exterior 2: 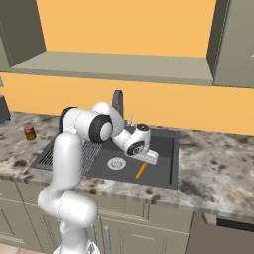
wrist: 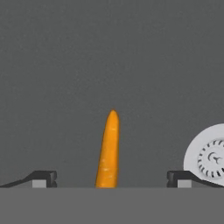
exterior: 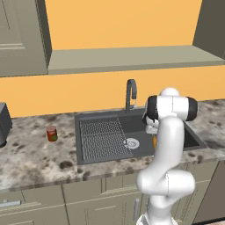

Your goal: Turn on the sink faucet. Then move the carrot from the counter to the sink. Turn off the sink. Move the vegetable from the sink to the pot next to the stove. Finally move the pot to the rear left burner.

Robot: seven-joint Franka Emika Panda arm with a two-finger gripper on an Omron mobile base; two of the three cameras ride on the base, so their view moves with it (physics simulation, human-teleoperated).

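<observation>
Simulated kitchen scene, arm reaching into the sink (exterior 2: 163, 144). The carrot (wrist: 109, 151) lies flat on the dark basin floor; in the hand view it sits between the two finger tips (wrist: 43, 178), touching neither, its thick end cut off by the lower edge so that no green top can be made out. The end effector (wrist: 111, 179) is released, jaws spread wide with nothing between them but the carrot lying below. The round silver drain (wrist: 209, 155) appears beside the right tip, partly cropped at the frame edge. In the right base view the carrot (exterior 2: 141, 170) lies just right of the drain (exterior 2: 116, 163), beneath the hand; the fingers themselves are too small to resolve there. In the left base view the forearm covers most of the carrot, leaving a thin orange sliver (exterior: 154, 140). The sink faucet (exterior: 130, 93) stands at the rear rim; whether water runs cannot be told. A red can (exterior: 52, 133) stands on the bench (exterior: 35, 154), well left of the basin.
</observation>
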